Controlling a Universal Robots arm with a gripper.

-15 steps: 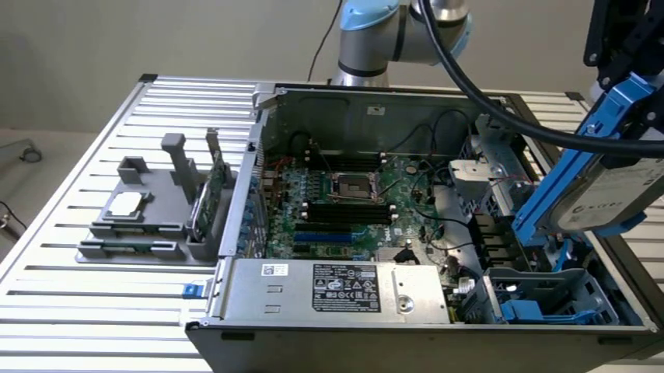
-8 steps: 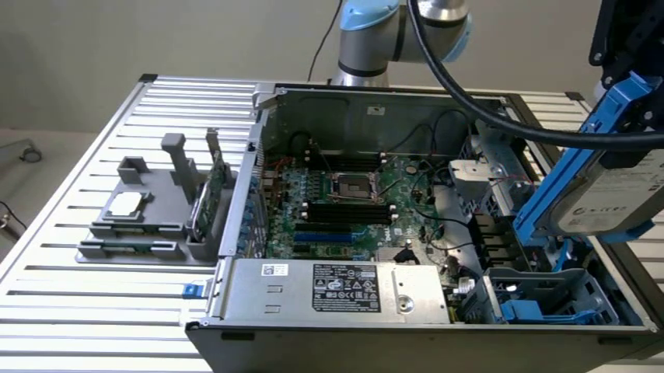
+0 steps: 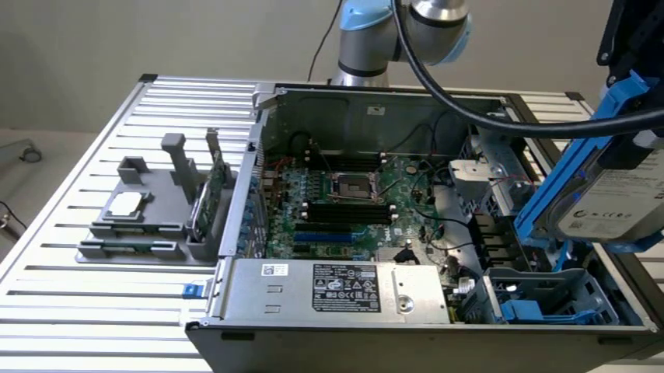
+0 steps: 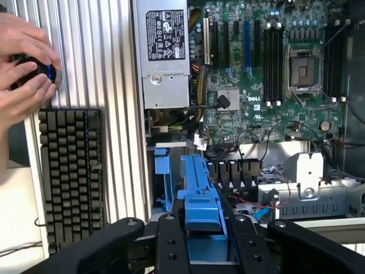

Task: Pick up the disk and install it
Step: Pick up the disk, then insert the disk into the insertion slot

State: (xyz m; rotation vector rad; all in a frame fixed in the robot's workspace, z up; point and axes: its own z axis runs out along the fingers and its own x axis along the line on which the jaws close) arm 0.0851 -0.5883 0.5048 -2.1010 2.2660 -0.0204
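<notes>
The disk (image 3: 612,203) is a silver-grey drive with a white label in a blue carrier. It hangs upright at the exterior view's right, over the open computer case (image 3: 374,101). In the wrist view my gripper (image 4: 202,242) is shut on the carrier's blue edge (image 4: 201,194), with a black finger (image 4: 171,245) on either side. Below the disk, in the case's front corner, sits a blue drive bay (image 3: 550,299), which is also the blue bay (image 4: 162,171) just beyond the carrier in the wrist view. The disk is above the bay and apart from it.
A motherboard (image 3: 343,202) and a grey power supply (image 3: 343,287) fill the case. A grey fixture (image 3: 155,217) with a small chip and an upright green card stands on the slatted table (image 3: 93,303). A person's hands (image 4: 23,68) hold a black device beside a keyboard (image 4: 71,177).
</notes>
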